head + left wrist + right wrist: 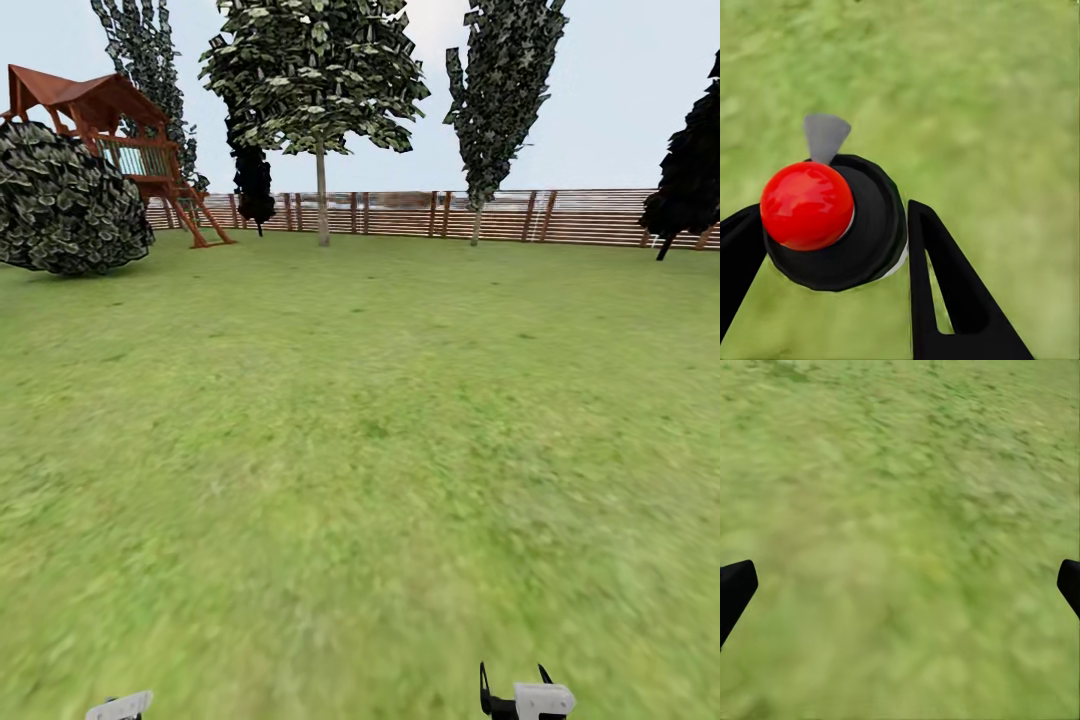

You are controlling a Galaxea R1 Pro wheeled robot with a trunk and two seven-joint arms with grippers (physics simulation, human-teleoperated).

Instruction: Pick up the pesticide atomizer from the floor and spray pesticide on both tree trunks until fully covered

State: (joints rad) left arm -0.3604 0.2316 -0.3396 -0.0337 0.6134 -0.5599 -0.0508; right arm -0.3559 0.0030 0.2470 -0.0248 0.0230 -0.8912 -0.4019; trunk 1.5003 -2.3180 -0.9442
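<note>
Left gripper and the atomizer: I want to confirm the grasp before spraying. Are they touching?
Touching. The left wrist view shows the atomizer, red-capped, wedged between the left gripper fingers, both pressed against its black body.

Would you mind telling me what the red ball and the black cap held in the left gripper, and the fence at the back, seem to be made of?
The red ball looks like glossy plastic: pale highlights sit on its top. The black cap beneath it reads as duller plastic or rubber, with only a faint sheen; I can't tell which. The left gripper closes on it. The fence looks like brown wood, built of horizontal slats between darker posts.
</note>
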